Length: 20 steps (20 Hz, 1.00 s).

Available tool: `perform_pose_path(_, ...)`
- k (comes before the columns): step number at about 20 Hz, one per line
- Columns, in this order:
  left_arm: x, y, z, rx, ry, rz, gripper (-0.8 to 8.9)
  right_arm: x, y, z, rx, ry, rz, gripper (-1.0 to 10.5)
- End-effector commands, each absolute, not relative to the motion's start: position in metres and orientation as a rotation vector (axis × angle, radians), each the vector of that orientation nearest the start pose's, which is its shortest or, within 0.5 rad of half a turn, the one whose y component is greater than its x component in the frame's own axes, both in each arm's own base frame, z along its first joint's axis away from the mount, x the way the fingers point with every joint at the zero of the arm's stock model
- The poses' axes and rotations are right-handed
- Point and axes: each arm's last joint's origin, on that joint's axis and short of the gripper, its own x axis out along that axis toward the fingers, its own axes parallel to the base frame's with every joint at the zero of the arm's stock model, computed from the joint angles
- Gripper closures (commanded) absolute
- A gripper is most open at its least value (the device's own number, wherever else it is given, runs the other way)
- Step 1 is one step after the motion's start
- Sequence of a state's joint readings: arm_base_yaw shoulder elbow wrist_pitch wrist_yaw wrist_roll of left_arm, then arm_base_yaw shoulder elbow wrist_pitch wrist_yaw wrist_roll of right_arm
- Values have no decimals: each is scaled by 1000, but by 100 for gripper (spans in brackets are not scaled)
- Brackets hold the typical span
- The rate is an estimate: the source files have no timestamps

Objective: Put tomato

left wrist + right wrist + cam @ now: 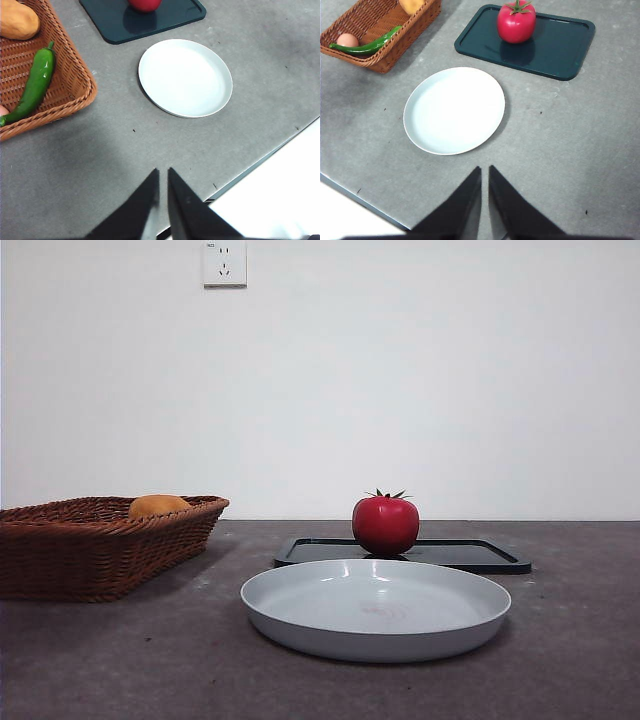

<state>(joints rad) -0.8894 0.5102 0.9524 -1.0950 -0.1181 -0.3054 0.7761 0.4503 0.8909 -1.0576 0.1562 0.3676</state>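
Tomato (385,525) on dark tray (560,47)
You see the white plate (376,608) bare; left gripper (162,175) and right gripper (485,172) hover over table, jaws together

tomato (145,4) cut by left wrist view edge, basket (90,540) clipped in front view, pepper (32,85) tip cropped

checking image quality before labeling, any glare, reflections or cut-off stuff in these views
Front view: even light, tomato sharp with a small highlight, a faint red reflection in the white plate. Right wrist view: the tomato mirrored on the glossy dark tray; the right gripper is a black silhouette. Left wrist view: the tomato is cut by the picture's edge; soft shadow near the left gripper.
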Motion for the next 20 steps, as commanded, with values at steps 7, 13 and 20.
perform_pose_path(7, 42, -47, 335, 34, 673, -648, 796, 44, 38, 324, 77, 649, 493, 938)
perform_pose_path(13, 42, -47, 335, 34, 674, -647, 796, 44, 38, 324, 78, 649, 493, 938)
perform_pose_path(20, 58, -34, 334, 155, 592, -430, 795, 44, 38, 324, 78, 649, 493, 938)
